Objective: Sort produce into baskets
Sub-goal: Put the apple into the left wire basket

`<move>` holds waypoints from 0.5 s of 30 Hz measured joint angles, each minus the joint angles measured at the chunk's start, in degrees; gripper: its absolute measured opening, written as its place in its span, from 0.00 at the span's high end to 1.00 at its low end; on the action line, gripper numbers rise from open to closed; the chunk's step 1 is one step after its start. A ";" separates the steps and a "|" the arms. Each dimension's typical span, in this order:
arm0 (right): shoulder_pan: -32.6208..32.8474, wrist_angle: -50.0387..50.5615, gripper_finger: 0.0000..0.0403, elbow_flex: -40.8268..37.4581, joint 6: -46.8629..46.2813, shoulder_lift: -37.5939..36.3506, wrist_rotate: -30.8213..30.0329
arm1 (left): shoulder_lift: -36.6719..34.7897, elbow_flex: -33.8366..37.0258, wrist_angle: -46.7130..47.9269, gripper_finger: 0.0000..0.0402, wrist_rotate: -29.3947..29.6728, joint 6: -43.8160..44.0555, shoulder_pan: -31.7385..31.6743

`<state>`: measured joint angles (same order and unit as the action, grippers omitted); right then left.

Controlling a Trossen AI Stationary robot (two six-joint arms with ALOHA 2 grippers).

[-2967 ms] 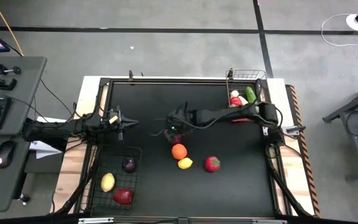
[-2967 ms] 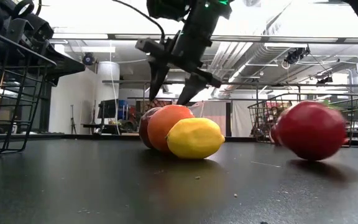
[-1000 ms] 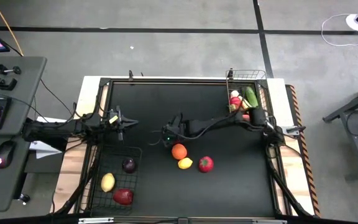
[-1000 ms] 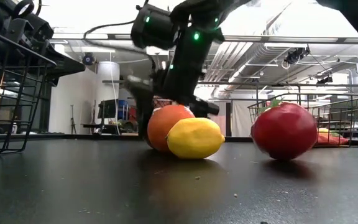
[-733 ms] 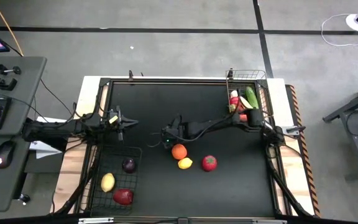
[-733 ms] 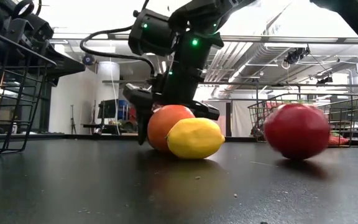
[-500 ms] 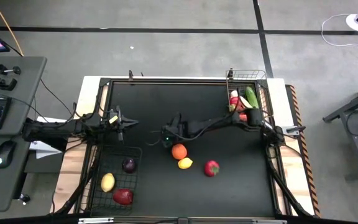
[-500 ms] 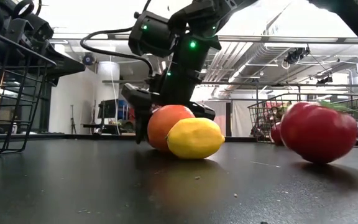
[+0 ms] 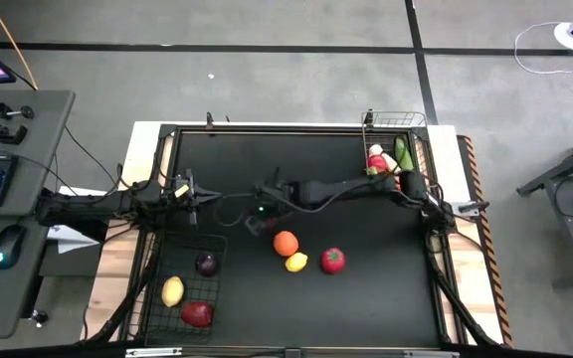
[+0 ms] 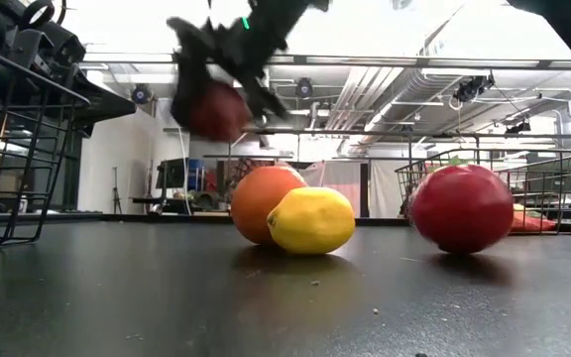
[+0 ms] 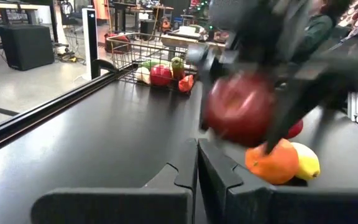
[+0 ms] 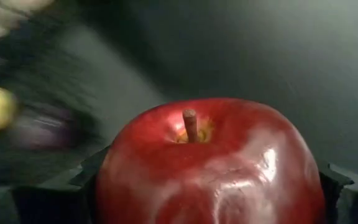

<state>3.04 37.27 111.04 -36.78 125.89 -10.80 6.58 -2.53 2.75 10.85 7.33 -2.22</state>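
My right gripper is shut on a dark red apple in the air above the table's middle, left of the orange. The apple also shows in the right wrist view and the left wrist view. The orange, a lemon and a red round fruit rest on the table. My left gripper is shut and empty at the table's left. The dark basket holds a purple, a yellow and a red fruit. The lighter basket holds several pieces of produce. My right gripper pinches the apple's two opposite sides between its two fingers, with the stem end facing back toward the wrist. The fingers come from above, slanting down toward the table's left. The apple is lifted clear of the table.
The dark basket stands at the near left corner, the lighter basket at the far right corner. A raised frame runs round the table. A desk with keyboard and mouse stands left of the table.
My right gripper has risen from the table behind the orange with the dark red apple and gone a little toward the table's left edge. The apple is now lifted clear. The red round fruit has rolled a little back and forth on the table.
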 joint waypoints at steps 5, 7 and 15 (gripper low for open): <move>3.13 -8.91 0.19 12.66 14.04 -0.11 2.09 | -0.02 0.01 0.03 1.00 0.00 0.00 -0.02; 4.71 -12.49 0.17 15.37 18.30 -0.18 2.56 | -0.02 0.00 0.01 1.00 0.02 0.00 -0.01; 9.82 -29.00 0.16 16.44 25.28 4.84 4.04 | -0.02 -0.02 -0.01 1.00 0.17 0.00 -0.02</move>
<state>12.86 8.27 127.48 -11.51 130.73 -6.77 6.57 -2.55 2.74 11.03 7.33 -2.24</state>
